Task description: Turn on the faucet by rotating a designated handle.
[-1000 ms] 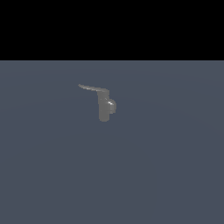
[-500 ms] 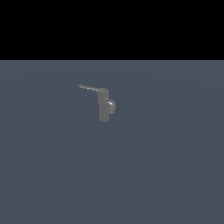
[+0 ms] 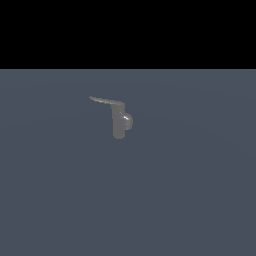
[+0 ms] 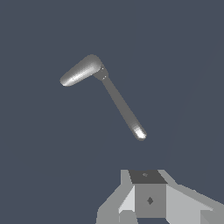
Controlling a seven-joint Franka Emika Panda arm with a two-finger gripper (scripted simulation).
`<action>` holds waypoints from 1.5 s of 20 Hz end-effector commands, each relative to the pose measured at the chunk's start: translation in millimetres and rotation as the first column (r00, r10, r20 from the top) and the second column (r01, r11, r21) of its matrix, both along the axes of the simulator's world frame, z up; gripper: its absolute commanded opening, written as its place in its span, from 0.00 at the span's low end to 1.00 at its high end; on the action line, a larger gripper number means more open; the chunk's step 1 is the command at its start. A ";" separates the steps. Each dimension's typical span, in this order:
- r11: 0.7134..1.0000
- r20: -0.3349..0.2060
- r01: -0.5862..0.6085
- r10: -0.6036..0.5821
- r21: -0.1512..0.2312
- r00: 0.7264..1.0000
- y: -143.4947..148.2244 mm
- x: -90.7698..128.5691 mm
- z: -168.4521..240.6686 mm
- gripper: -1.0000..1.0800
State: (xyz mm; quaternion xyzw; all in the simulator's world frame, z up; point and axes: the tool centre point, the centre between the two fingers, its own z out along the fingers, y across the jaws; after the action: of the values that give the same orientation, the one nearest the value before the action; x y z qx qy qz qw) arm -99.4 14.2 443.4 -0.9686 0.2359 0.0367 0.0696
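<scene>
We log the grey gripper (image 4: 151, 205) clear of the small shiny grey faucet (image 3: 119, 122); jaw state we cannot tell. Thin flat grey handle (image 3: 106, 101) projects toward the exterior view's left, untouched.

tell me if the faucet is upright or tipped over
Upright: the faucet stands on its base on the floor, handle projecting sideways from its top.
</scene>
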 end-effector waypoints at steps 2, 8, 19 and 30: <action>0.996 -0.016 0.089 -0.089 0.003 0.996 7.5 28.5 -14.2 0.00; 0.971 -0.042 0.239 -0.239 -0.006 0.970 21.4 74.8 -43.9 0.00; 0.869 -0.061 0.492 -0.495 -0.058 0.867 51.2 150.5 -114.1 0.00; 0.710 -0.024 0.693 -0.700 -0.122 0.713 86.1 209.4 -199.3 0.00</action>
State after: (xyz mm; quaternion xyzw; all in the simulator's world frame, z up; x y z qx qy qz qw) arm 102.9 95.2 256.3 -0.8183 0.5734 0.0329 0.0234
